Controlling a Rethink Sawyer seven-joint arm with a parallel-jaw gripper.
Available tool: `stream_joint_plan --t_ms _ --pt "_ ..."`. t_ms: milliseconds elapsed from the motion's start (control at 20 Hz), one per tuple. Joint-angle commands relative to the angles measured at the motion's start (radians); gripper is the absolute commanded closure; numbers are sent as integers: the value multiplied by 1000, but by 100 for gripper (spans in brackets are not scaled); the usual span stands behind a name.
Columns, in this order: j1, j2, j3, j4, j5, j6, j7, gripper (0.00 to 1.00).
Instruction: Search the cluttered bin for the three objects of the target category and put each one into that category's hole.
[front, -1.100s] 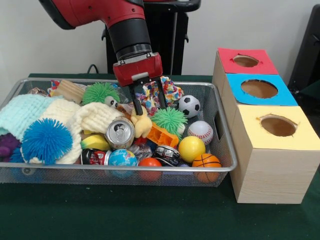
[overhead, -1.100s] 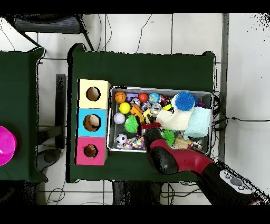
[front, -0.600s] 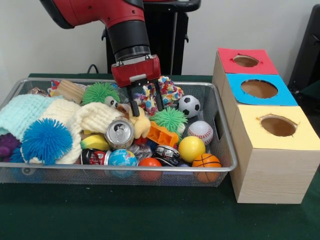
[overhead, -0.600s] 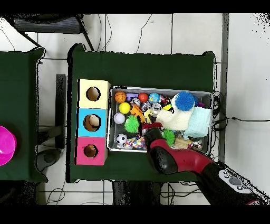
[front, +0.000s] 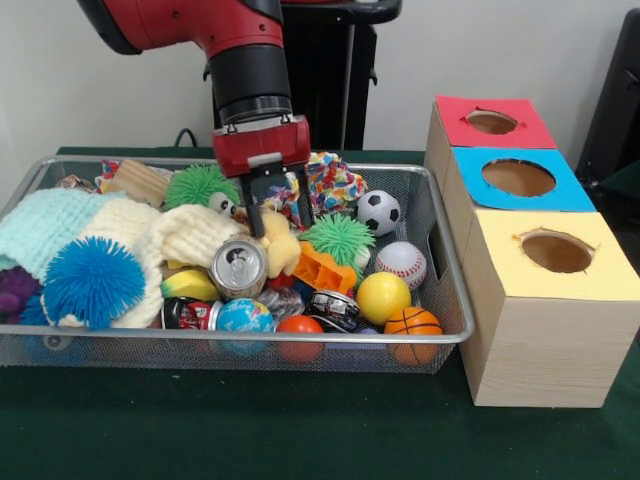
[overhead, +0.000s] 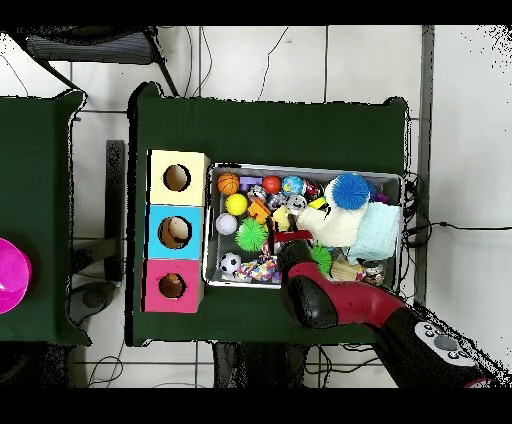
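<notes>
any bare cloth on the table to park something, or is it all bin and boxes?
Free: the green cloth strip in front of the wire bin and boxes; overhead, a wide bare band on the side away from the robot. Crowded: the bin is full, with the pincer open over it.

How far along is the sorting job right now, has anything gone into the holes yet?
Possibly one: in the overhead view something pale shows inside the blue box's hole; the yellow and red holes look empty. In hand: nothing. The gripper is open, its fingers straddling the yellow plush toy in the wire bin. Left: grasp it and search on; the bin is full.
</notes>
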Motion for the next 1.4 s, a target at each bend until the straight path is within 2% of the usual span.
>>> stream_joint_plan --t_ms 50,700,750,950,1400 --pt "24 10 -56 -148 -3 -82 127 0" --pt "58 34 -96 -165 2 -67 136 0" --pt "61 32 -99 -165 -1 -62 137 100" --pt "88 21 -132 -160 14 -77 128 100" --pt "97 -33 -133 -131 40 -36 162 100"
